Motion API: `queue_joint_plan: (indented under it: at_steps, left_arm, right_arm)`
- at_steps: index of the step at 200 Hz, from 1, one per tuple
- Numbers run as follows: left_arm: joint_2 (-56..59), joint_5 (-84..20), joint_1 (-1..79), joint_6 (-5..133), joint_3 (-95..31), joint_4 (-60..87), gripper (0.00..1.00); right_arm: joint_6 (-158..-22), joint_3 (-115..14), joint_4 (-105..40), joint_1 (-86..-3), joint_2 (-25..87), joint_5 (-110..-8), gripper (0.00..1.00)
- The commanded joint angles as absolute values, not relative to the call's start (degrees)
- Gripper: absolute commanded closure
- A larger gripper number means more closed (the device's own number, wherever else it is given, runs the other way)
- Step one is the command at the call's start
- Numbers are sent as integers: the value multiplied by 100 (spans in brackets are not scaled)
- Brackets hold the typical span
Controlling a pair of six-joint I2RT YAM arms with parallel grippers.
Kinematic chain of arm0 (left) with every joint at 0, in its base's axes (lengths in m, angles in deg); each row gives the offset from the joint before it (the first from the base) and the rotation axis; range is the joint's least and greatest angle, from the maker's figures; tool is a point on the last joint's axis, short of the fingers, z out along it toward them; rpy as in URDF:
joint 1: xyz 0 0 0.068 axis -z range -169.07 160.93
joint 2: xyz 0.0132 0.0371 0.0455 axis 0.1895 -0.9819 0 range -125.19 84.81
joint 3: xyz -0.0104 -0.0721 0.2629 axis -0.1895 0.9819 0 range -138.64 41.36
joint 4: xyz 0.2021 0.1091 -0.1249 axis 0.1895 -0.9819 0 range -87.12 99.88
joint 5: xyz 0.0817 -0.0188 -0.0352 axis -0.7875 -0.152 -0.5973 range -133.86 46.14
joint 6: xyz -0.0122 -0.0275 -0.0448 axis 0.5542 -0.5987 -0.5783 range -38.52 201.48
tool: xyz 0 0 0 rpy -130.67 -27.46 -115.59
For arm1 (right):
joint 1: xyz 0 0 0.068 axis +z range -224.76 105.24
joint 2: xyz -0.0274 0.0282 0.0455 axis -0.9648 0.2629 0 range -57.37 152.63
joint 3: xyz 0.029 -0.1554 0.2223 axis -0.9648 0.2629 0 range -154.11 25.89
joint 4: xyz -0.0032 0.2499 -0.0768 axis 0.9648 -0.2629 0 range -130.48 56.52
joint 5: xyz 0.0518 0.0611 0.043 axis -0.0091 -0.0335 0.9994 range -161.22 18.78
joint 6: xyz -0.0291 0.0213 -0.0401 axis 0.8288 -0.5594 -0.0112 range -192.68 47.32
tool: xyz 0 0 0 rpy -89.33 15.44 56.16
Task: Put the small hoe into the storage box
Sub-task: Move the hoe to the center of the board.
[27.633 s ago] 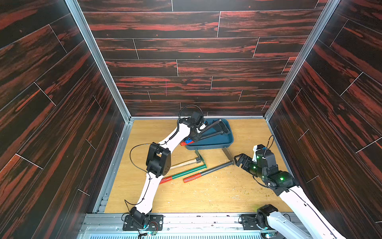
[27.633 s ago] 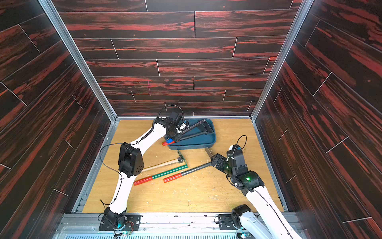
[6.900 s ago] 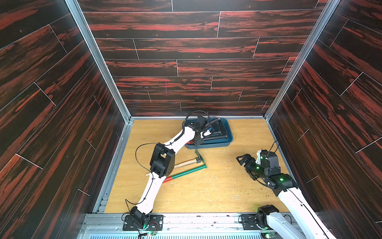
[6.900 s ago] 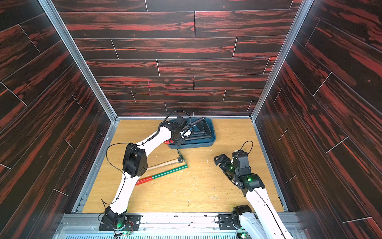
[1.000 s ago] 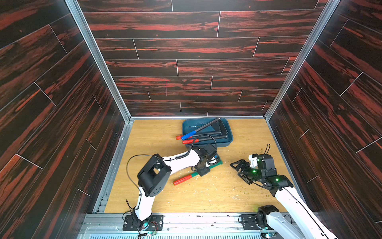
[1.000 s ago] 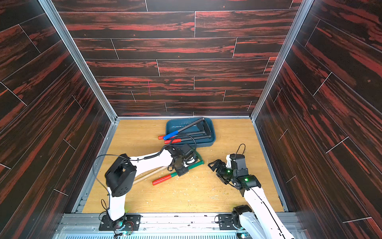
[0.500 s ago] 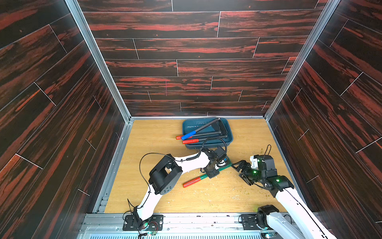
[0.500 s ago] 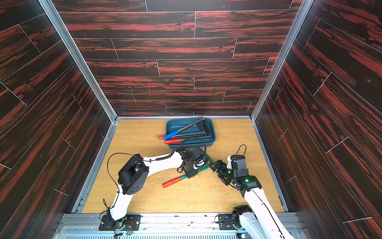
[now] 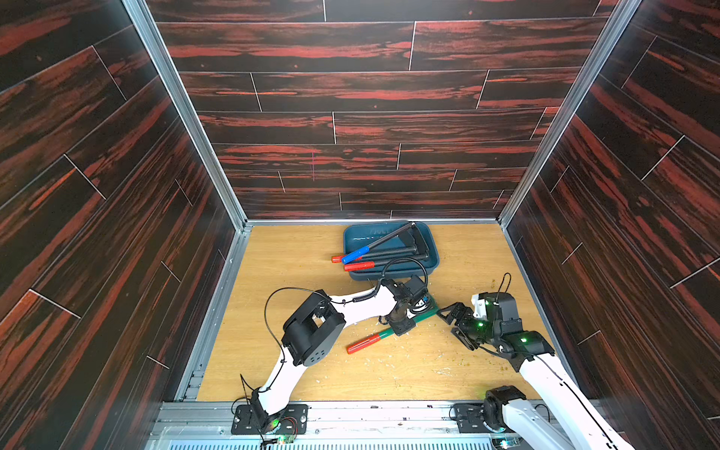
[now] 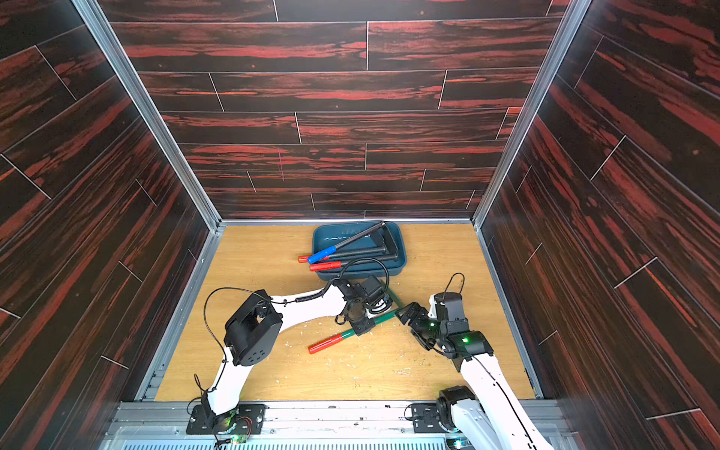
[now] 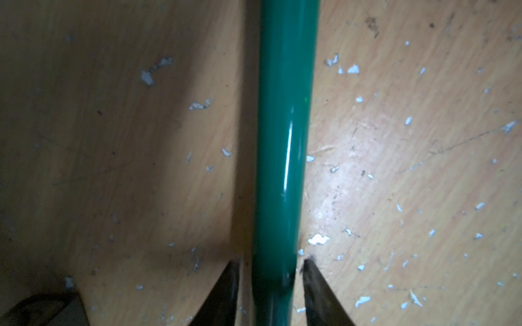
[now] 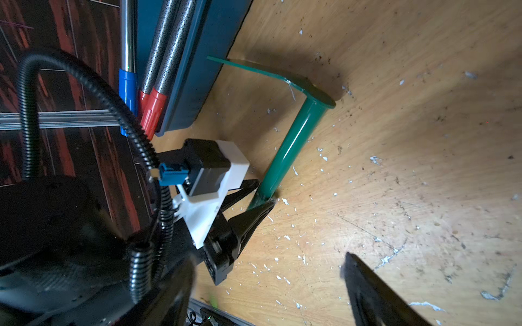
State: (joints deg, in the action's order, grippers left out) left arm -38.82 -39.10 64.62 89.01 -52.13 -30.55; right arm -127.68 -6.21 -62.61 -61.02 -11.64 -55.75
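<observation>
left gripper (image 11: 269, 265) apart astride green hoe (image 12: 293, 141) | right gripper (image 9: 454, 321) apart | storage box (image 9: 393, 276): three hoes (image 9: 389, 253) inside

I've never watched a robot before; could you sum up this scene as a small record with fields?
hoe: green shaft, red grip, lying on the table
left gripper: astride the shaft, jaws slightly clear of it
right gripper: open, near the hoe's blade end, holding nothing
storage box: holds three other long tools, grips overhanging its rim; hoe not in it
</observation>
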Motion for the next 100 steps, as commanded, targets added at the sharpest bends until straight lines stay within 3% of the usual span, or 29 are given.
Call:
queue_joint_plan:
  at_steps: [1,100]
  left_arm:
    - [-3794,-3951,6485,8830,-5219,-3219,57]
    - [-2516,-4374,6489,8594,-4089,-3311,53]
  right_arm:
    - [-12687,-689,-6358,-6128,-1220,-5595,14]
    - [-12612,-698,-6207,-6125,-1190,-5490,14]
